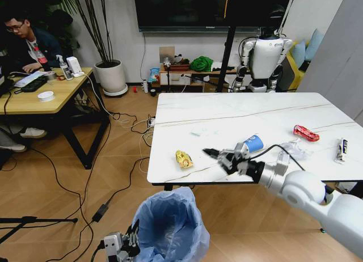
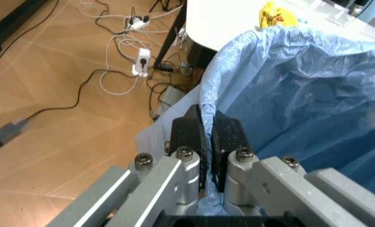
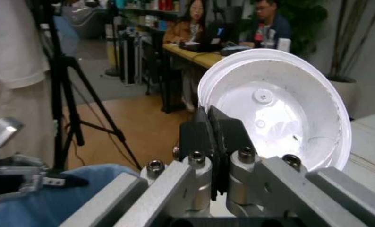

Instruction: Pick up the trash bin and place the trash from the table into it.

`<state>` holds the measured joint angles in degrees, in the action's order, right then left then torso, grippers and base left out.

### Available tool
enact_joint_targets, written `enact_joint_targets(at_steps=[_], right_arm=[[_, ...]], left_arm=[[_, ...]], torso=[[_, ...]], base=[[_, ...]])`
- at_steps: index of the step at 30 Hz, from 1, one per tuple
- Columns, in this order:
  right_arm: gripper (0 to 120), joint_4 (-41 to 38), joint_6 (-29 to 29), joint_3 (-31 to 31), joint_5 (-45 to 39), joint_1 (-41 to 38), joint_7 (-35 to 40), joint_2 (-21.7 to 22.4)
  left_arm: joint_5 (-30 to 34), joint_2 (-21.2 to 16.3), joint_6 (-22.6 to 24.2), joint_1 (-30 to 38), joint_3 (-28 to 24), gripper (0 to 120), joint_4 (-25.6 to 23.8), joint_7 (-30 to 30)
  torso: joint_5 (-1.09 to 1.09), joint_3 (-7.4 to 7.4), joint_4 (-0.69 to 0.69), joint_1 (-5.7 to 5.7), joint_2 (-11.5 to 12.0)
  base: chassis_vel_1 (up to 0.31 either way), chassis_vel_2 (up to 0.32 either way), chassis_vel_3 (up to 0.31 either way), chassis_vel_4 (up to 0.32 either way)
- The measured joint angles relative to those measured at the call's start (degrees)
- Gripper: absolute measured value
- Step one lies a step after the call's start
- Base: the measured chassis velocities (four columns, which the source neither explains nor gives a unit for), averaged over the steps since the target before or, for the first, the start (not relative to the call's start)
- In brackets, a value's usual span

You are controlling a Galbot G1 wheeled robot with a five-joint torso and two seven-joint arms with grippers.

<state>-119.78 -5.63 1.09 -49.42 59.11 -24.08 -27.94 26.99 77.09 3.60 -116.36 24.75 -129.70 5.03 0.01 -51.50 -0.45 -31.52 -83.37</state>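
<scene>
Right hand (image 1: 212, 153) closed beside blue-and-white cup (image 3: 282, 109); left hand (image 2: 206, 137) clamped on trash bin (image 1: 170, 225) rim.
Bin, blue-bagged, sits low below the desk (image 1: 238, 112) front edge. Yellow packet (image 1: 183, 159), blue-and-white cup (image 1: 253, 144), red wrapper (image 1: 306, 132), clear film (image 1: 294, 150) and sachet (image 1: 341, 149) lie on the desk.

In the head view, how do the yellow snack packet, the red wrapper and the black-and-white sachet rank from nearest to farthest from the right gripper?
From the right gripper, above the table's front edge:
1. Yellow snack packet, closest, on the gripper's left near the front edge.
2. Red wrapper, farther off on the right.
3. Black-and-white sachet, farthest, by the right end.
</scene>
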Motion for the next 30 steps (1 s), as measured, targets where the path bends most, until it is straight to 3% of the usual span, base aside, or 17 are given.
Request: enact_joint_targets(at_steps=[13,26,30], right_arm=[[0,1.5,-4.5,-1.7,7.7,6.4,-11.5,-0.3],[0,1.8,-5.8,-2.0,9.4,9.0,-12.8,1.0],[12,1.1,-5.7,-1.5,9.7,10.0,-12.5,1.7]], left_arm=[[2.2,0.0,1.7,5.6,-4.7,0,3.8,-0.4],[3.2,-0.6,2.4,8.1,-7.4,0,5.1,0.0],[3.6,-0.6,2.7,8.5,-7.5,0,5.0,0.3]], torso=[[0.0,0.0,0.0,0.0,0.0],[-0.01,0.0,0.01,0.0,0.0],[-0.01,0.0,0.0,-0.01,0.0]], base=[[0.0,0.0,0.0,0.0],[0.0,0.0,0.0,0.0],[0.0,0.0,0.0,0.0]])
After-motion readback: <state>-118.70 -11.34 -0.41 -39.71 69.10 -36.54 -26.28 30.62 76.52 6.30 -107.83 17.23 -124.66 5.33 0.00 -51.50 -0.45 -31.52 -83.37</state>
